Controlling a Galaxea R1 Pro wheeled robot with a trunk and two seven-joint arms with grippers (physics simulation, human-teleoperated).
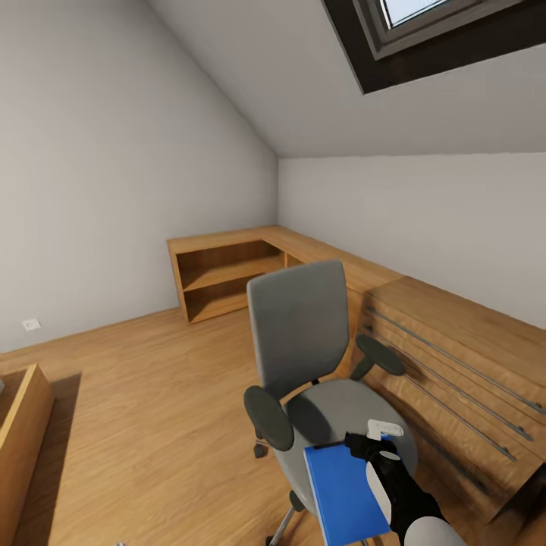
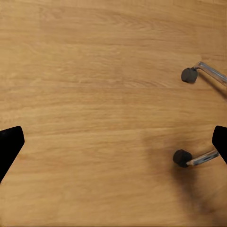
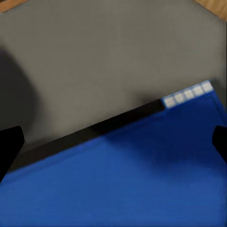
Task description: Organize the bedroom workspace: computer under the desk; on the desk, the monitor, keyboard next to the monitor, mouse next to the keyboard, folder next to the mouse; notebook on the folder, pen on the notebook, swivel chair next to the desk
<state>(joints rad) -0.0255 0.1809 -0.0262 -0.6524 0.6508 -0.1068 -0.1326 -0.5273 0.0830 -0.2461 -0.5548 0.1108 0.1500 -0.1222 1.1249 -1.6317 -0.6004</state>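
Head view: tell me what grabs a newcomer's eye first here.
The bright blue folder stands out most, lying at the front of the grey swivel chair seat in the middle of the room. The right gripper reaches in over the folder's far edge; whether it has hold of the folder is hard to tell. Behind the chair, low wooden shelving runs along the walls under a sloped ceiling.

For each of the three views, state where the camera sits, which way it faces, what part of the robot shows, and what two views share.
Head view: high on the robot, facing forward and down at the swivel chair; right gripper over the folder.
Left wrist view: facing down at the floor and chair casters; dark fingertips at the edges.
Right wrist view: close above the folder on the seat; fingertips at the edges.
Shared: folder and chair.
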